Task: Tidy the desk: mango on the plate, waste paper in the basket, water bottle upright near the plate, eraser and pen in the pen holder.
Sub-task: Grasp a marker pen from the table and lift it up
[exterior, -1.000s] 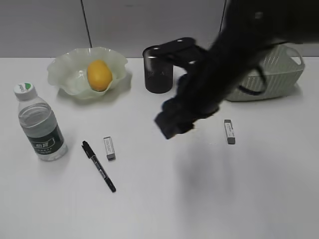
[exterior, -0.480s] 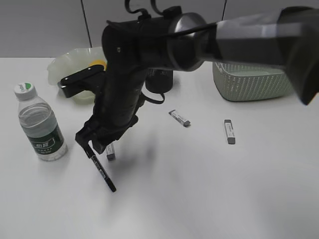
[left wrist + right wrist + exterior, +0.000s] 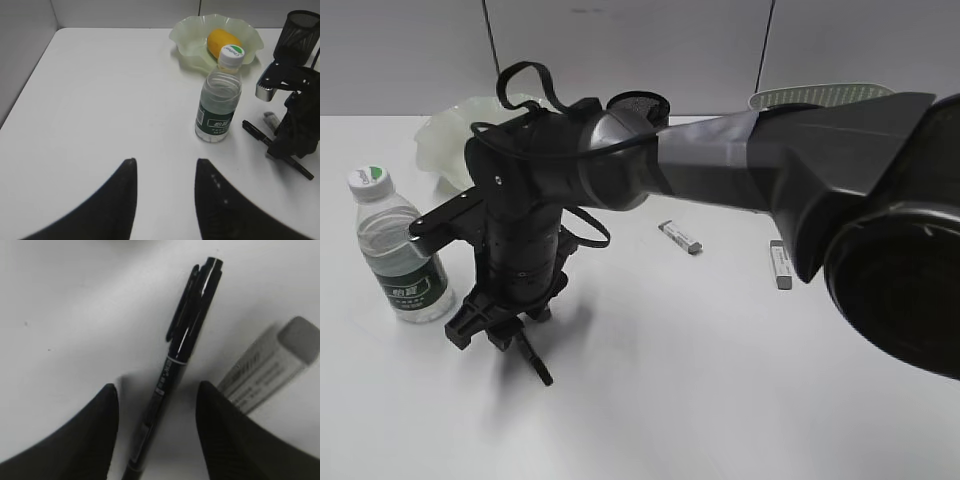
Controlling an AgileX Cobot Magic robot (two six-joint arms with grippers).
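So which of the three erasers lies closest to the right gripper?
The eraser beside the pen, the one just outside the right gripper; the other two lie apart, mid-desk.

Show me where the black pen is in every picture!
Exterior view: pen low left, mostly hidden under the right pincer.
Left wrist view: pen far right, beside the water bottle.
Right wrist view: pen centre, between the fingers.
Shared landmark: the eraser beside it.
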